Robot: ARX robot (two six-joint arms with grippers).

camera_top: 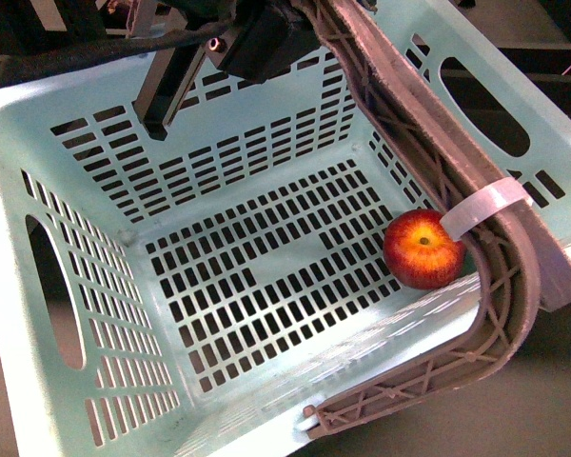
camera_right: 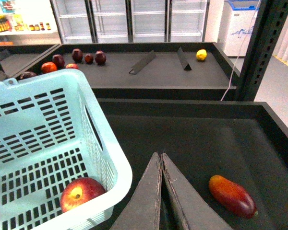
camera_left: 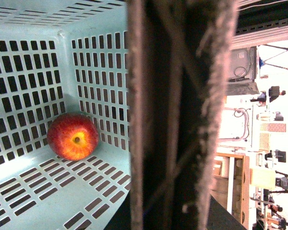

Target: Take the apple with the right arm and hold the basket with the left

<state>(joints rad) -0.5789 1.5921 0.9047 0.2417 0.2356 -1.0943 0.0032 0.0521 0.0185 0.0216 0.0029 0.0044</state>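
Observation:
The red apple (camera_top: 423,249) (camera_left: 73,136) (camera_right: 81,191) lies on the slotted floor of the pale mint basket (camera_top: 48,114) (camera_left: 29,72) (camera_right: 53,84), in a corner against its wall. The brown-grey ribbed handle (camera_top: 428,133) (camera_left: 173,115) with its white clip (camera_top: 485,208) arches over the apple. My left gripper (camera_top: 266,43) is shut on the upper part of that handle, which fills the left wrist view. My right gripper (camera_right: 159,155) is shut with nothing in it, outside the basket and just beside its rim, over the dark tray (camera_right: 206,139).
An elongated orange-red fruit (camera_right: 233,195) lies on the dark tray near my right gripper. On the shelf behind are several dark purple and red fruits (camera_right: 86,56), a yellow fruit (camera_right: 201,54) and two black dividers (camera_right: 143,62). A black post (camera_right: 259,48) stands beside the tray.

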